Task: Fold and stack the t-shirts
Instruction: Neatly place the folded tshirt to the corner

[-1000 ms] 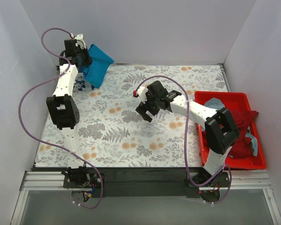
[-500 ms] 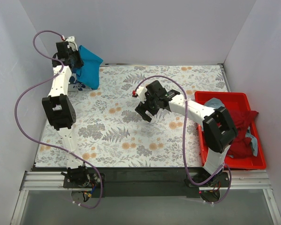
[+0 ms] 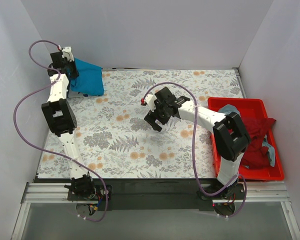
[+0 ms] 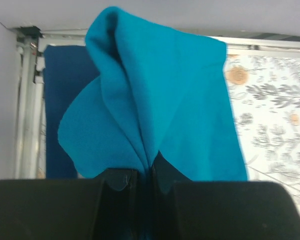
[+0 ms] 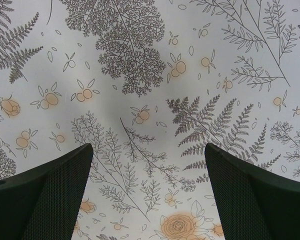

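My left gripper (image 3: 69, 71) is at the table's far left corner, shut on a bunched edge of the plain teal-blue t-shirt (image 3: 88, 81). In the left wrist view the teal t-shirt (image 4: 155, 100) hangs from the gripper (image 4: 142, 175) and drapes over a navy t-shirt (image 4: 65, 105) lying flat beneath it. The navy shirt's graphic is hidden. My right gripper (image 3: 155, 122) is open and empty over the middle of the table, and in the right wrist view (image 5: 147, 165) only the floral cloth shows between its fingers. Dark red t-shirts (image 3: 260, 137) and a pale blue-grey one (image 3: 229, 108) lie in the bin.
A red plastic bin (image 3: 240, 103) stands at the table's right edge. The table is covered by a floral cloth (image 3: 130, 145). White walls close in the left, back and right sides, and a metal rail (image 4: 27, 100) runs along the far left edge.
My left gripper has moved left and down, carrying the teal t-shirt with it. The right arm has barely moved.
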